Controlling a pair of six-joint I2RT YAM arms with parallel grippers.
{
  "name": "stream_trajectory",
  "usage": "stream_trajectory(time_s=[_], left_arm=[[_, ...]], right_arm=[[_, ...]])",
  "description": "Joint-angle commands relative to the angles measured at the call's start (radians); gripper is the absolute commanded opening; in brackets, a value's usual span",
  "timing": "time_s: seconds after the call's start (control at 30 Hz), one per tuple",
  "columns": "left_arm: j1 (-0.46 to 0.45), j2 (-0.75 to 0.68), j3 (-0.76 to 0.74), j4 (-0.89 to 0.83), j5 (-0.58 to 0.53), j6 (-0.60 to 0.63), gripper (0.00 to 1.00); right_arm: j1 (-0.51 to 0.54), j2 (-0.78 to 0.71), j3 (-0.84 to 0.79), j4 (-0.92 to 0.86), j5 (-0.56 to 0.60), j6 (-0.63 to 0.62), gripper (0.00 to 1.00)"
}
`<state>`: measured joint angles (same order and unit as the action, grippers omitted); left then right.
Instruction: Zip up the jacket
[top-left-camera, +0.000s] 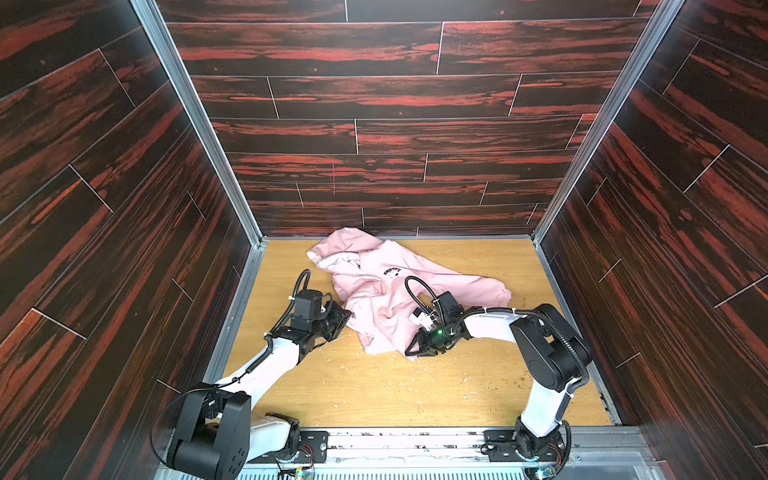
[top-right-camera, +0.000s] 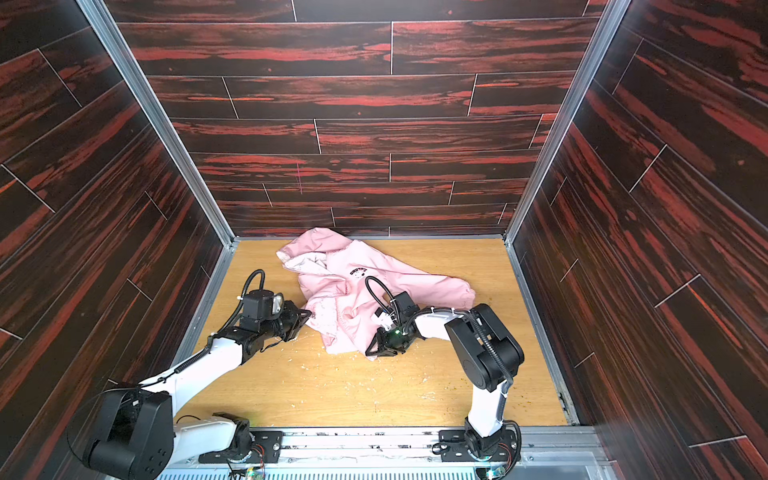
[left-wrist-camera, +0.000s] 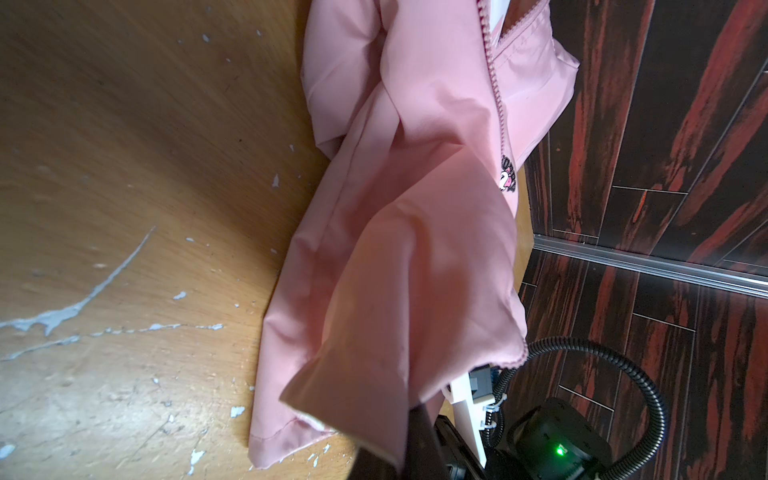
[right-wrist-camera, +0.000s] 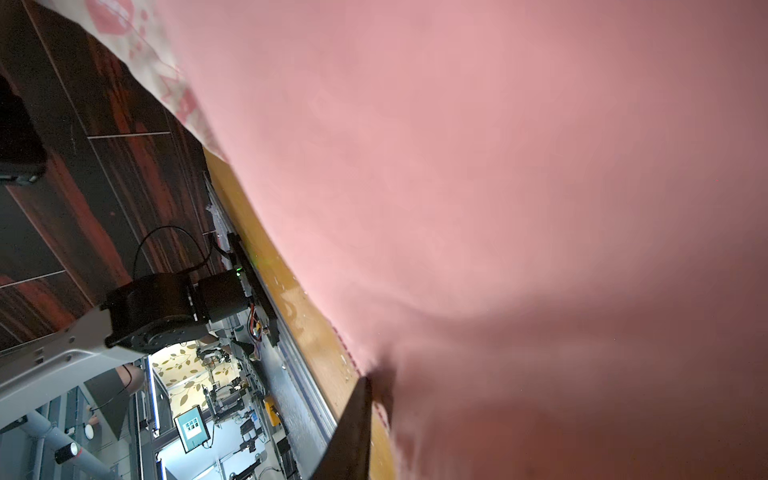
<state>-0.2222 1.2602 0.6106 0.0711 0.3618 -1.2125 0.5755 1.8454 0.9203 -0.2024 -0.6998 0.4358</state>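
The pink jacket (top-left-camera: 386, 299) (top-right-camera: 353, 299) lies crumpled on the wooden table, hood toward the back wall, with its dark chest logo (top-left-camera: 392, 272) facing up. My left gripper (top-left-camera: 348, 318) (top-right-camera: 308, 318) is at the jacket's left edge. In the left wrist view it (left-wrist-camera: 409, 415) is shut on a fold of the pink fabric (left-wrist-camera: 415, 208), and the pink zipper teeth (left-wrist-camera: 496, 83) run away from it, partly open farther up. My right gripper (top-left-camera: 411, 351) (top-right-camera: 371, 351) sits at the near hem. In the right wrist view it (right-wrist-camera: 376, 382) is closing on puckered cloth (right-wrist-camera: 498, 208), with one finger (right-wrist-camera: 353, 428) showing.
Dark red wood-pattern walls enclose the table (top-left-camera: 374, 395) at the back, left and right. A metal rail (top-left-camera: 415, 436) runs along the front edge, where both arm bases stand. White flecks (top-left-camera: 345, 365) are scattered over the wood in front of the jacket.
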Motion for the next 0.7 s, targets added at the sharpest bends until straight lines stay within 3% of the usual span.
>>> stream_trajectory(time_s=[0.0,0.5,0.67], left_arm=[[-0.005,-0.025,-0.002,-0.001,-0.013,-0.007,0.0],[-0.014,-0.027,-0.002,0.007,-0.011,-0.012,0.0],[-0.014,-0.027,0.016,0.003,-0.005,0.004,0.0]], right_arm=[[-0.007,-0.033,-0.011,-0.006,-0.002,-0.012,0.24],[-0.009,-0.081,-0.01,-0.033,-0.021,-0.025,0.15],[-0.008,-0.112,0.024,-0.076,-0.046,-0.029,0.06]])
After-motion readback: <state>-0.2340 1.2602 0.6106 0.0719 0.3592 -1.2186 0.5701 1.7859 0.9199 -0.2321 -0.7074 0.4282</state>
